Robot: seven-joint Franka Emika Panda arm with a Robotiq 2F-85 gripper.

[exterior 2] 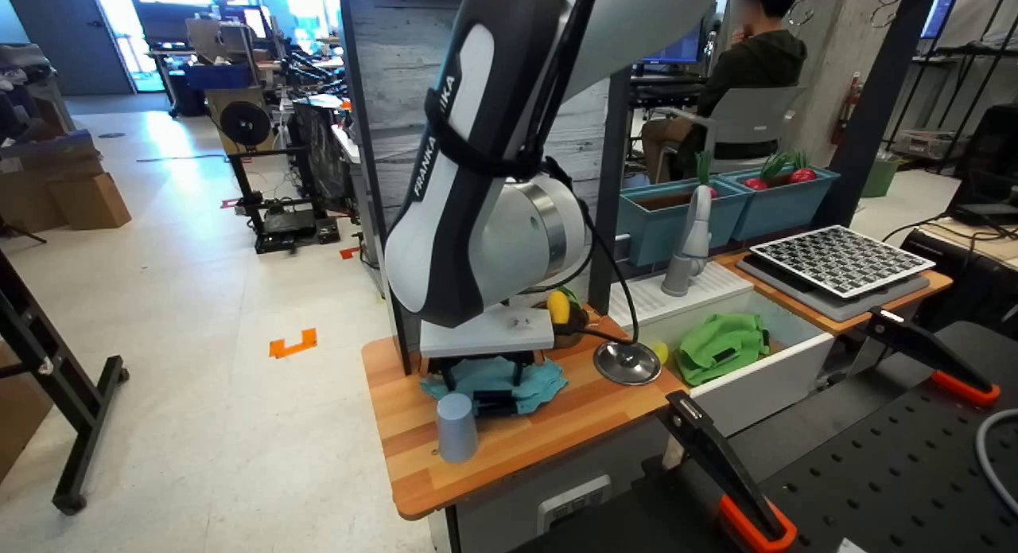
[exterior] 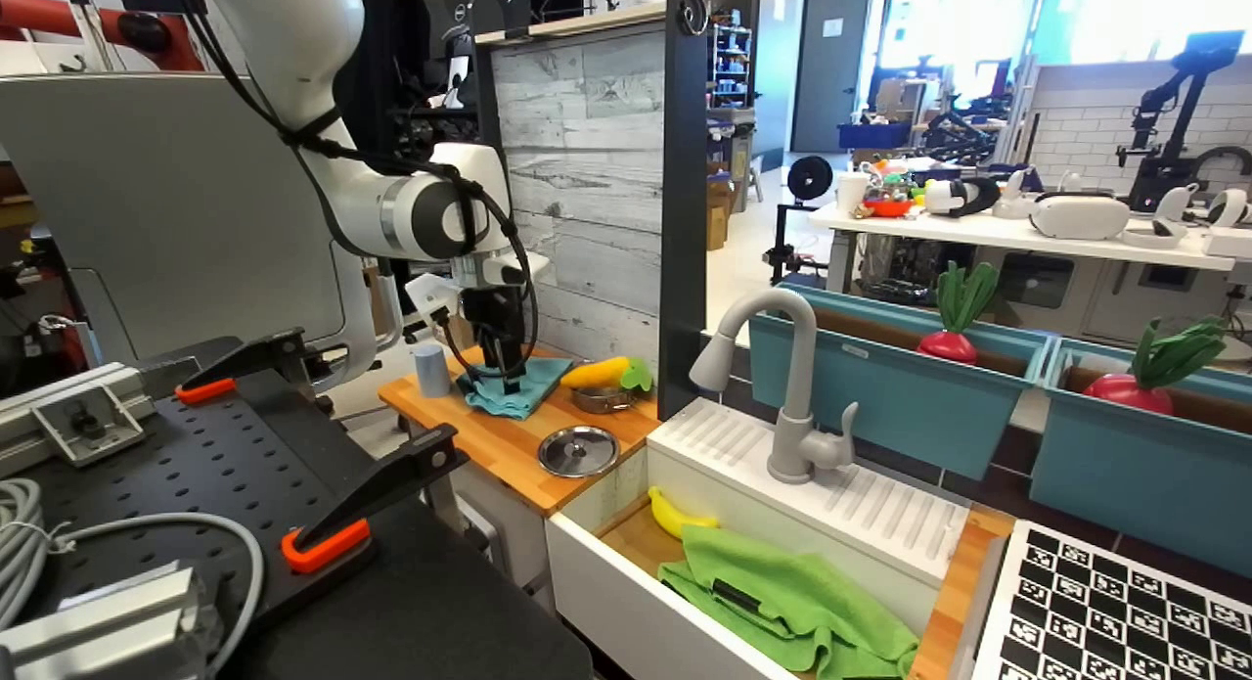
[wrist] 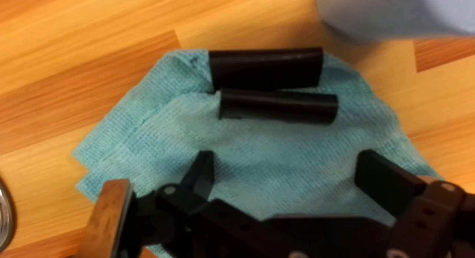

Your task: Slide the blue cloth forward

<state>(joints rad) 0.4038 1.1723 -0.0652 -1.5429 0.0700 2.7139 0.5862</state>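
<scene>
Well, the sink (exterior: 616, 587) holds a banana (exterior: 680, 516) and green cloth (exterior: 802, 582) — fingers (wrist: 382, 180) parted over blue cloth (wrist: 278, 150).

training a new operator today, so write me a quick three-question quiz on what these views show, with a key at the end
1. True or false: the jaws are apart, with the blue woven cloth showing between them.
2. Which of these stands on the striped wooden counter close to the blue woven cloth? A: black-and-white checkered board. B: pale blue-grey tapered cup. C: grey curved faucet.
3. Which fabric item lies in the white box-shaped sink with the yellow curved banana?

Key:
1. True.
2. B.
3. The crumpled green cloth.
</scene>
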